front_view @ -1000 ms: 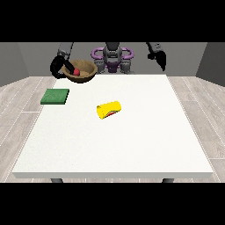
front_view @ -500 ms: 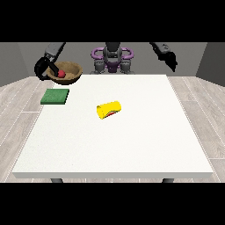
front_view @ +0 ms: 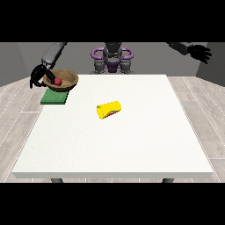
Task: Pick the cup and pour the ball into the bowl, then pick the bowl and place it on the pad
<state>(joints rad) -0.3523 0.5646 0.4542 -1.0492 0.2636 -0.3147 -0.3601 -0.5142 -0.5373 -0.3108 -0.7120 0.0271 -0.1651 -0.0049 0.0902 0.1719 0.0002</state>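
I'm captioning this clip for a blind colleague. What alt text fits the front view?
The hand at the view's left holds a brown bowl with a red ball above a green pad. A yellow cup lies sideways mid-table; the other hand is raised, open.

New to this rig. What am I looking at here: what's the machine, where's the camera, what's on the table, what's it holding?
It is a humanoid robot with two arms, each ending in a black hand, standing behind a white table. The camera stands across the table and faces the robot, so the sides are mirrored.

On the table a yellow cup lies on its side near the middle, and a green pad sits at the far corner at the view's left.

The hand at the view's left has its fingers curled on the rim of a brown bowl with a red ball inside. The bowl is over the pad's far edge; whether it touches the pad I cannot tell. The hand at the view's right is raised beside the table, fingers spread, holding nothing.
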